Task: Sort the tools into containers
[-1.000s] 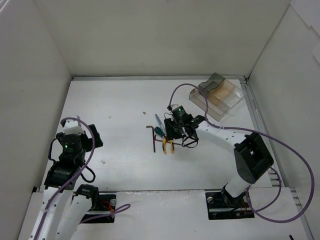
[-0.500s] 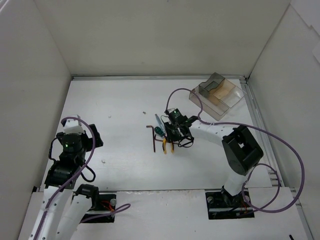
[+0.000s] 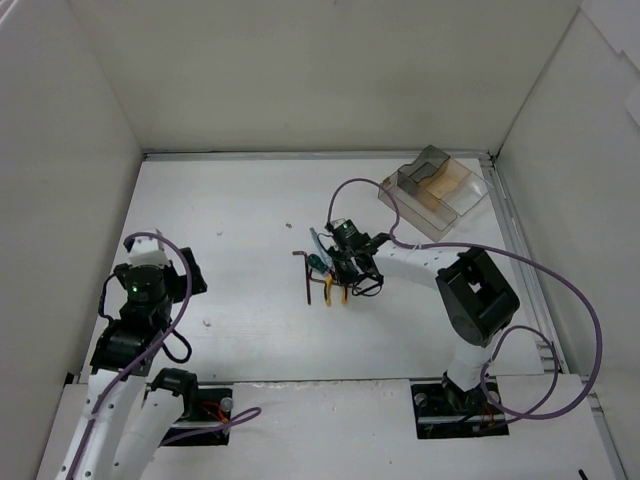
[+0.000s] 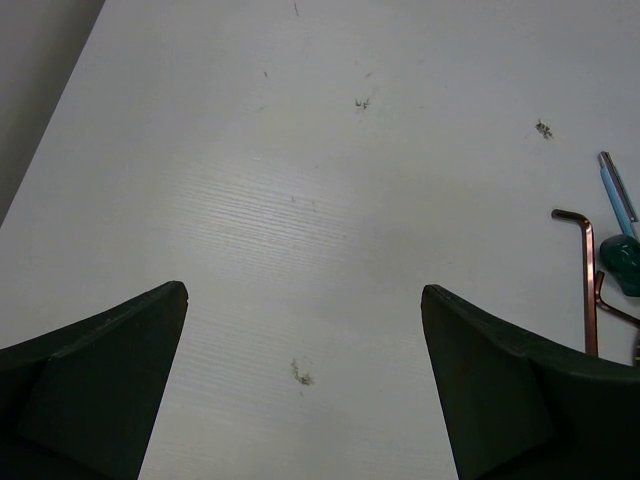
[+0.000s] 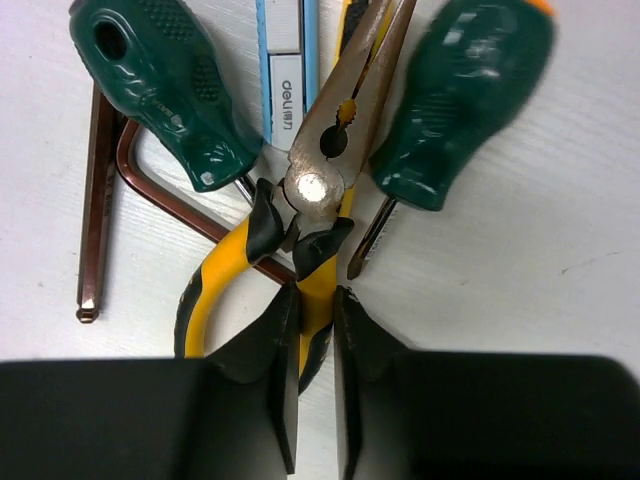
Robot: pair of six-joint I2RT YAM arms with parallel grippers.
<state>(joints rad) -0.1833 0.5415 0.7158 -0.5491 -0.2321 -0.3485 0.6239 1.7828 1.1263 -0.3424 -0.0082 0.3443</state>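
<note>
The tools lie in one heap mid-table. In the right wrist view the yellow-handled pliers lie across one of two brown hex keys, between two green-handled screwdrivers, with a light-blue utility knife behind. My right gripper is shut on the pliers' right handle, low on the table; it also shows in the top view. The clear divided box stands at the back right. My left gripper is open and empty over bare table at the left.
White walls close in the table on the left, back and right. The left wrist view catches a hex key, a green handle and the light-blue utility knife at its right edge. A purple cable loops above the right arm.
My right gripper has moved a little left onto the tool heap, and its elbow has swung in. The left arm has not moved.
</note>
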